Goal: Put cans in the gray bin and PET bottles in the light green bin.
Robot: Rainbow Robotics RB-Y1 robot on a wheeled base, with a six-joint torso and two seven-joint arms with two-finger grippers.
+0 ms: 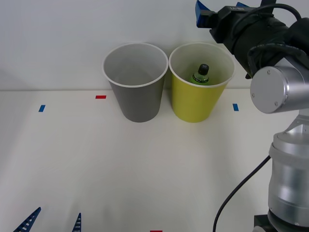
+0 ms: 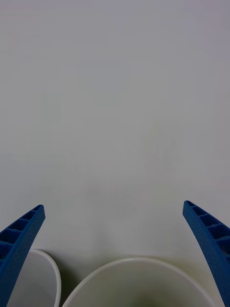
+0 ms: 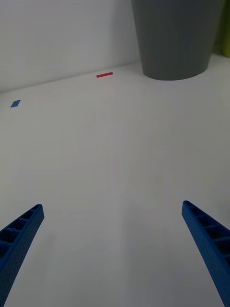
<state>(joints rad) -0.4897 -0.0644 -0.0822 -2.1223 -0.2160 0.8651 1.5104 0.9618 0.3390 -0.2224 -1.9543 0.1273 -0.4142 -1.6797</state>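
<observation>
White wall and a pale worktop (image 1: 145, 164) set the scene, with a few small red and blue tape marks scattered on the surface. Two bins stand side by side near the back, almost touching: the gray bin (image 1: 135, 82) on the left and the light green bin (image 1: 198, 87) on the right. The PET bottle (image 1: 201, 75) stands inside the light green bin, its black cap showing above the label. The right end effector (image 2: 115, 249) hangs above that bin's far rim, its blue fingers spread wide and holding nothing. The left end effector (image 3: 112, 249) waits low over the near left of the worktop, fingers likewise spread, well apart from the bins. I judge the drop into the green bin done; no can is in sight, so the next move likely calls for drawing the right arm clear without knocking the rim.
</observation>
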